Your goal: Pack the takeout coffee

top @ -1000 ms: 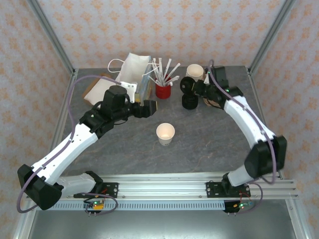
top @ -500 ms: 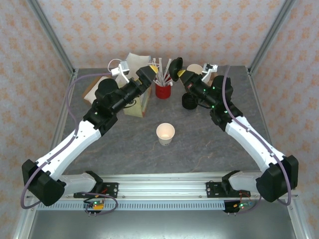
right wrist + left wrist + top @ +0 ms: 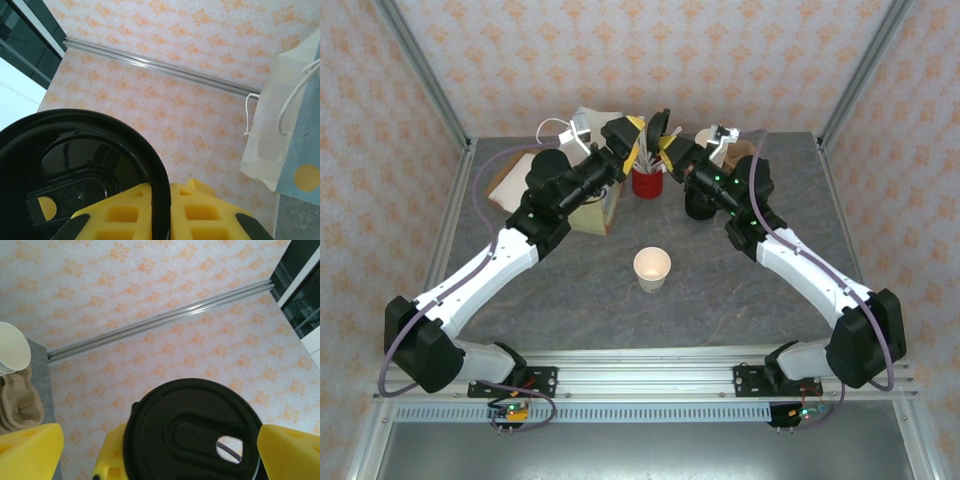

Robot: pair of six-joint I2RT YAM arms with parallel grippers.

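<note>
Right gripper (image 3: 162, 202): pinching the rim of the black lid (image 3: 75, 165) between its two yellow fingers (image 3: 200, 210), one on each face of the rim. The jaws are standing nearly closed on that thin edge. It is holding the lid aloft, tipped on edge rather than flat.

Left gripper (image 3: 160, 460): standing wide open and gripping nothing. Its fingers (image 3: 30, 450) are flanking the same lid, one well off to one side and the other close by the opposite edge. Cannot tell whether that nearer finger is touching the rim.

Seen from the top camera, the two grippers are meeting in the air over the back of the table (image 3: 750, 280), above the red cup of straws (image 3: 647, 182), with the lid between them. This is reading as a hand-over or a re-grip of the lid, as a judgement only.

Task's thing: the paper cup (image 3: 652, 268) is standing upright and uncovered at the middle of the table, well apart from both grippers. Contents too small to tell.

Further out: the white paper bag (image 3: 590, 125) is standing at the back left, behind the left arm. A stack of cream cups (image 3: 10, 347) is standing near the table's far edge.

Progress, as judged:
- Done: a lid is picked up and in hand.
- Left: getting the lid flat and seated on the cup, then moving the closed cup into the bag.
- Nothing is packed yet; the task is looking early.
</note>
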